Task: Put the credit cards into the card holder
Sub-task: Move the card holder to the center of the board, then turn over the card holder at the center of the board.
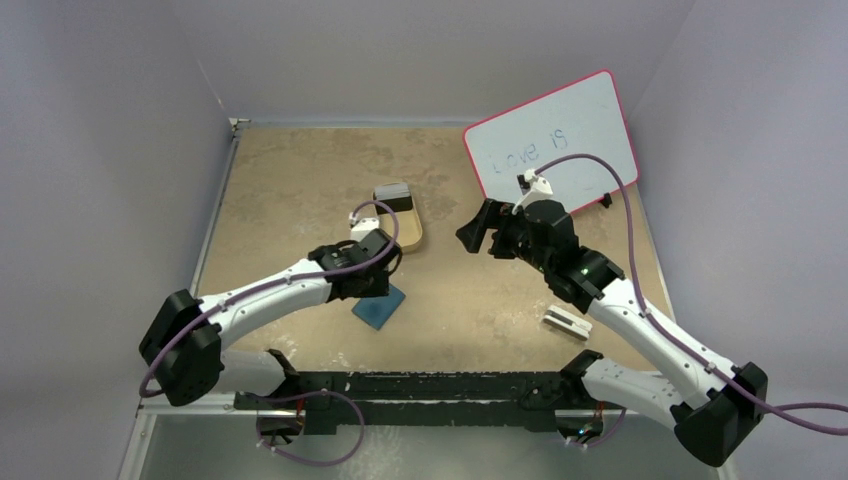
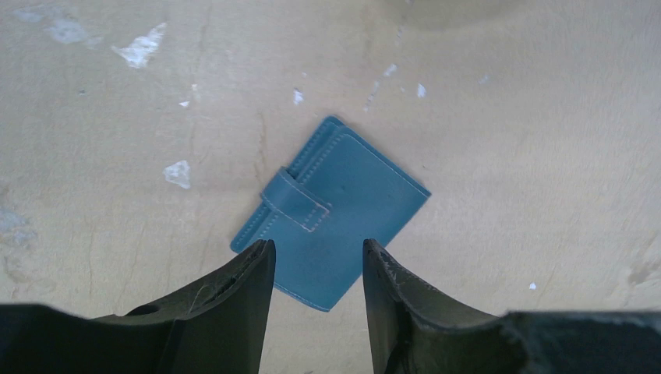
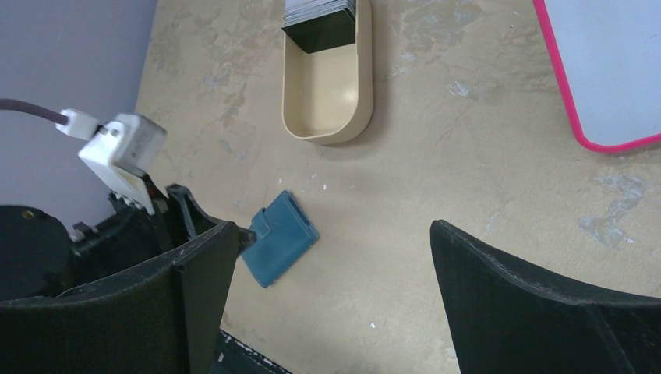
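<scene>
The wallet (image 2: 351,202) lies closed, its strap (image 2: 296,201) across the front, flat on the worktop (image 1: 300,180) close to the near edge and left of centre. The left fingers (image 2: 234,288) hang over it, released, with a gap between them and nothing held. The cards (image 3: 319,19) sit stacked in the far end of a tan tray (image 3: 327,128), which lies beyond the wallet, toward the middle. The right fingers (image 3: 499,288) are spread wide and empty, raised to the right of the tray. A white block (image 1: 567,322) lies near the near edge on the right. A pink-rimmed board (image 3: 608,70) sits at the far right corner.
</scene>
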{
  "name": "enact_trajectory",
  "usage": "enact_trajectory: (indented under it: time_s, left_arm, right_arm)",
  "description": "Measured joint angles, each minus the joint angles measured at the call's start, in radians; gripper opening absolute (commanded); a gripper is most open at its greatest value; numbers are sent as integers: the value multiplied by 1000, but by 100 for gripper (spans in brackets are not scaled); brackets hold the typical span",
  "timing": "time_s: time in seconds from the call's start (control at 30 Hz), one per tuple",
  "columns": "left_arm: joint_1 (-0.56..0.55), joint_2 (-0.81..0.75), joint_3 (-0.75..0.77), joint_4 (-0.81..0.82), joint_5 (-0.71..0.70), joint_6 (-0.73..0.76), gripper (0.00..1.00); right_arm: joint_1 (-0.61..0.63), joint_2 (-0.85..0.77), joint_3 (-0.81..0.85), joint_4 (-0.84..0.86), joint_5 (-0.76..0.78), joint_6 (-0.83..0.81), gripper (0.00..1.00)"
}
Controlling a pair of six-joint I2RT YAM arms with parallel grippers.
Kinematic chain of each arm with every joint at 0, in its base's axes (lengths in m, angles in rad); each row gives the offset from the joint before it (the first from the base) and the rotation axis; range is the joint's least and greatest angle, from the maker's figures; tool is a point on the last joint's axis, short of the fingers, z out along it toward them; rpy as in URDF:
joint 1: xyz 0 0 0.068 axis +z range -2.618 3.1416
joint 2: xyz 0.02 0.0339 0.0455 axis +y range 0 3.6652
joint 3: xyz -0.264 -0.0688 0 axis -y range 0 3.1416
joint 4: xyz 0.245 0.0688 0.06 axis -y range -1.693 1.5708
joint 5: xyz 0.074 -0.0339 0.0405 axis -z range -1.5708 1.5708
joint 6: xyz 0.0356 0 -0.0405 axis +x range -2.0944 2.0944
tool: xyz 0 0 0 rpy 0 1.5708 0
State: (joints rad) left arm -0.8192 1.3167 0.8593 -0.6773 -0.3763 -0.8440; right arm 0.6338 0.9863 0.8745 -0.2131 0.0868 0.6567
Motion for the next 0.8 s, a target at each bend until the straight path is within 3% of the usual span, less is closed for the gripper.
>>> enact_trajectory:
  time_s: [0.37,0.8]
  left_arm:
    - [-252,313,187,-36,-134,84,45]
    - [-289,429,188,-56,-289,89,48]
  right_arm:
    - [0,-85,-20,-30,116,-2,95]
    - [0,-214,-26,-44,177,2,95]
